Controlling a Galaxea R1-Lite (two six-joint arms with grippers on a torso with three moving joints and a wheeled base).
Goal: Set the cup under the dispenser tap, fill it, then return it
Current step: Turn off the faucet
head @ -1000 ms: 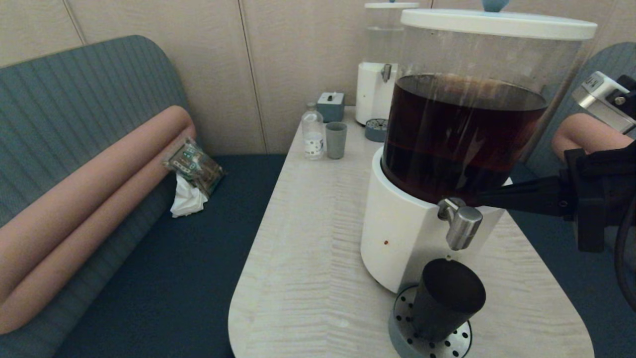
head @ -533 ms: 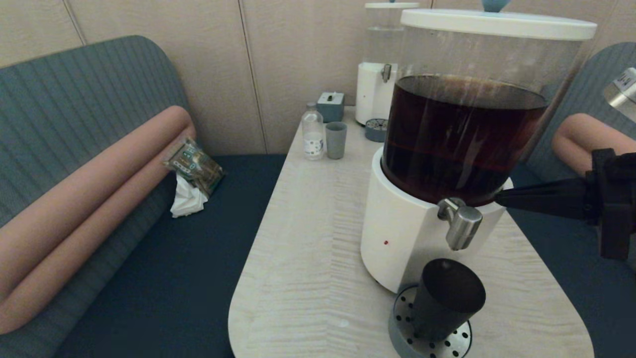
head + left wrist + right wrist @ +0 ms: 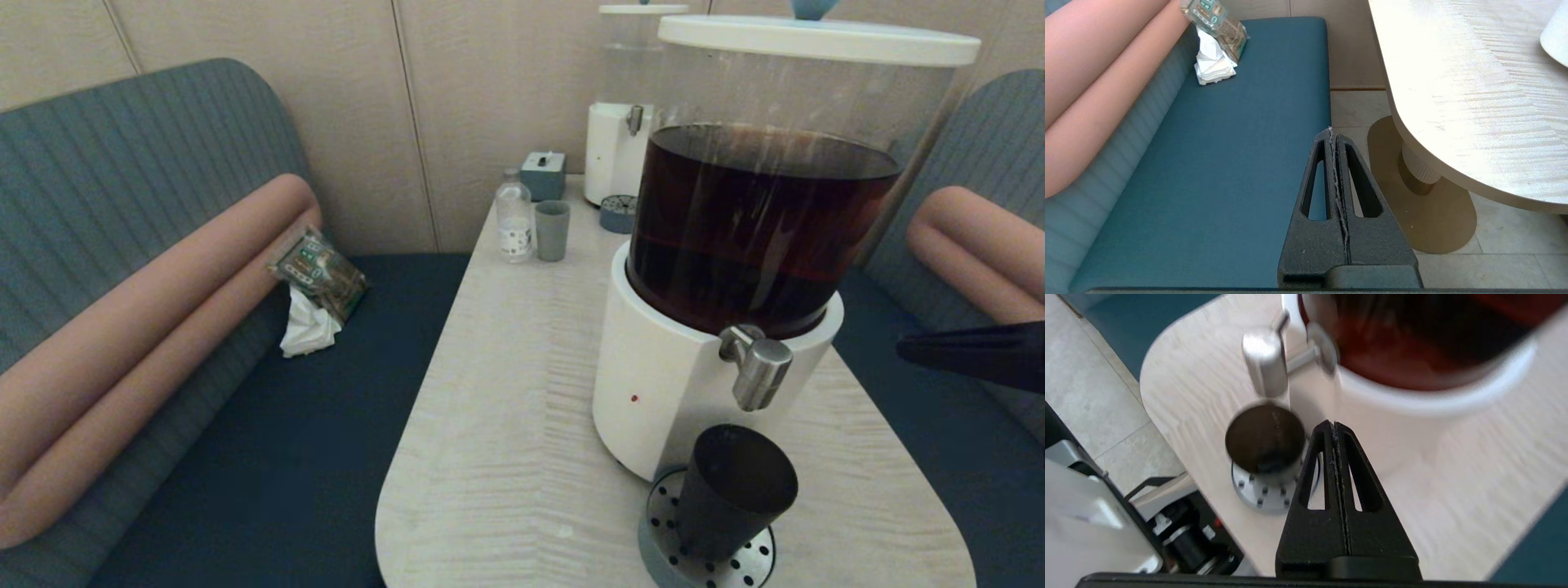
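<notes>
The matte black cup stands upright on the round perforated drip tray, directly below the brushed-silver dispenser tap of the big dispenser holding dark brown liquid. In the right wrist view the cup shows dark inside, under the tap. My right gripper is shut and holds nothing, off to the right of the dispenser, apart from tap and cup; its tips point toward the white base. My left gripper is shut and parked low beside the table, over the bench seat.
The pale wooden table carries a grey-green cup, a small clear bottle, a grey box and a smaller clear-liquid dispenser at the back. A snack packet with tissue lies on the left bench.
My right arm has drawn back to the right, away from the tap, until only its fingers show at the head view's right edge. The cup has stayed on the drip tray.
</notes>
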